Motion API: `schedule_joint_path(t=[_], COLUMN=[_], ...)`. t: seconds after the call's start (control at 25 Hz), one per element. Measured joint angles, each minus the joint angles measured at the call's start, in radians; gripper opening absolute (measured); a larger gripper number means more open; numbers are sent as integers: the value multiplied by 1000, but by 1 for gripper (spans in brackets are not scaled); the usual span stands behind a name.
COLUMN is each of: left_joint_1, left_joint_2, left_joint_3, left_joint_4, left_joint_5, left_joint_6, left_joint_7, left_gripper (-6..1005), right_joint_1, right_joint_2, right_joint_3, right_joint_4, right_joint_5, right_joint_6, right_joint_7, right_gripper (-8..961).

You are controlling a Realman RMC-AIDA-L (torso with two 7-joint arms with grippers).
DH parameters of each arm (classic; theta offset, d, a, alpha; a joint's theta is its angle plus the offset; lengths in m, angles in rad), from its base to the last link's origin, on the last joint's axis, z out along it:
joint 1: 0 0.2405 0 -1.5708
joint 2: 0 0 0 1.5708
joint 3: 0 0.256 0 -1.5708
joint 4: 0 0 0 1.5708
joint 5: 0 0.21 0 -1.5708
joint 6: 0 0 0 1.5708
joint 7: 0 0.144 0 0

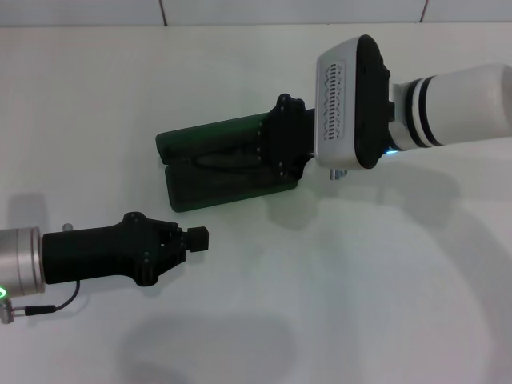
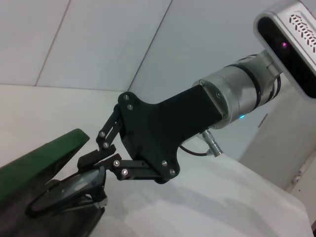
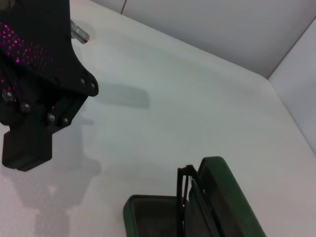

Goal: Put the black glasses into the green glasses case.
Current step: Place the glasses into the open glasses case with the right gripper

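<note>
Right now my right claw [image 1: 268, 152] sits at the centre of the head view, over the open green case [image 1: 212, 164], its fingers [image 2: 94, 158] clamped on the black glasses [image 2: 66, 191], which lie inside the case. My left claw [image 1: 200, 238] hangs at the lower left of the frame above the white table [image 1: 360, 288], clenched on nothing, just beside the case.
</note>
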Motion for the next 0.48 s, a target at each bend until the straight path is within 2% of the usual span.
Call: schedule_joint_path(t=[0.48], left_joint_1=[0], left_joint_2=[0], left_joint_3=[0], left_joint_4=[-1], left_joint_5=[1], left_joint_6=[4], left_joint_7=[0], left_gripper=[0], right_joint_1=[2], right_joint_2=[0], right_joint_3=[-18], right_joint_4=[-11], right_joint_5=[-7], right_joint_6=[3], right_joint_7=[14], right_gripper=[41])
